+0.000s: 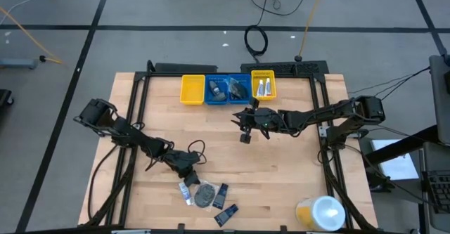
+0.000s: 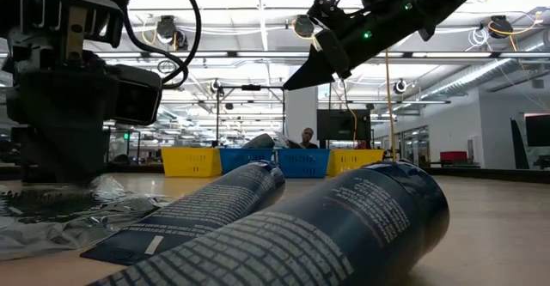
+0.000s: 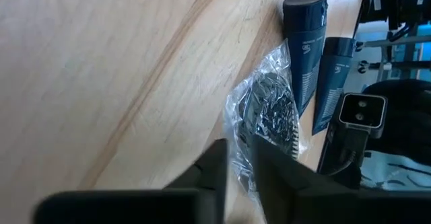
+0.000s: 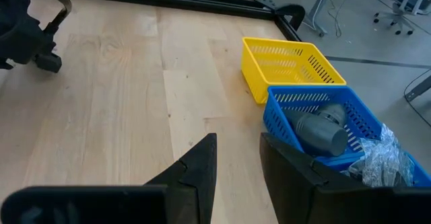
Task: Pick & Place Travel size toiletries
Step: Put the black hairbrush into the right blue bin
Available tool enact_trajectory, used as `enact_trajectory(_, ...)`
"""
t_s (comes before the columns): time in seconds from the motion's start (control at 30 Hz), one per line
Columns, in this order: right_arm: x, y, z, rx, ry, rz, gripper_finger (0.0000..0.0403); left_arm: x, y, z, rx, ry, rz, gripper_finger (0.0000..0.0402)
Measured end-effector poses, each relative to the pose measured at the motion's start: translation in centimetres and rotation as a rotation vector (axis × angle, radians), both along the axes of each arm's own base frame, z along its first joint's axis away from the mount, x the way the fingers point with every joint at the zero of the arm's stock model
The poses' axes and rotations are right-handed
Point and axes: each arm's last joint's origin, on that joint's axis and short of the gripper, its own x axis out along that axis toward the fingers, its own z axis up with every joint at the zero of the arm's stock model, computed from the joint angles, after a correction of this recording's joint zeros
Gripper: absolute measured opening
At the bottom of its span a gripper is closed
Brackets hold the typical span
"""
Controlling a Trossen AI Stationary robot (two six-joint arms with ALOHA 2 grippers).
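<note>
- Left end effector sits low at the near side of the surface, just above the cluster of toiletries.
- The left wrist view shows its fingers: a narrow gap, with the edge of a clear crinkled packet between the tips; whether they pinch it, I cannot tell.
- That view also shows two dark blue tubes lying just beyond the packet, side by side.
- From above, the toiletries spread out near the front edge: packet, tubes, and one more tube closer to the edge.
- At table height, the tubes fill the foreground and the packet's wrap lies under the left arm.
- Right end effector hangs above the middle of the surface, near the bins; its wrist view shows the fingers narrowly apart with nothing between them.
- Right wrist view looks into an empty yellow bin and a blue bin holding a grey bottle and clear wrap.
- The high view shows a second yellow bin with two white tubes, and a large yellow container at the near right corner.
</note>
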Motion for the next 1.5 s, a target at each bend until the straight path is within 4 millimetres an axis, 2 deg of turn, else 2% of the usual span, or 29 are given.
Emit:
enact_trajectory(0.07, 0.0, 0.0, 0.0, 0.000, 0.000, 0.000, 0.0105, 0.0, 0.0, 0.0, 0.014, -0.010, -0.015, 0.0024)
enact_trajectory(0.13, 0.0, 0.0, 0.0, 0.000, 0.000, 0.000, 0.0105, 0.0, 0.0, 0.0, 0.020, -0.016, -0.021, 0.0009)
enact_trajectory(0.43, 0.0, 0.0, 0.0, 0.000, 0.000, 0.000, 0.0105, 0.2, 0.0, 0.1, 0.053, -0.048, -0.030, 0.0001)
enact_trajectory(0.63, 0.0, 0.0, 0.0, 0.000, 0.000, 0.001, 0.0105, 1.3, 0.0, 1.3, 0.107, -0.117, -0.065, 0.0000)
enact_trajectory(0.87, 0.0, 0.0, 0.0, 0.000, 0.000, 0.001, 0.0105, 2.7, 1.3, 4.1, 0.195, -0.145, -0.100, 0.0000)
enact_trajectory(0.93, 0.0, 0.0, 0.0, 0.000, 0.000, 0.001, 0.0105, 3.4, 1.7, 5.6, 0.226, -0.174, -0.108, 0.0000)
enact_trajectory(1.07, 0.0, 0.0, 0.1, 0.001, -0.009, 0.003, 0.0105, 3.6, 2.9, 8.4, 0.332, -0.163, -0.107, 0.0000)
enact_trajectory(1.23, 0.1, 0.0, 0.1, 0.001, -0.015, 0.004, 0.0105, 3.2, 3.9, 12.6, 0.511, -0.164, -0.055, 0.0000)
enact_trajectory(1.5, 0.2, 0.0, 0.4, 0.001, -0.048, 0.006, 0.0105, 2.9, 4.8, 17.7, 0.747, -0.174, -0.018, 0.0000)
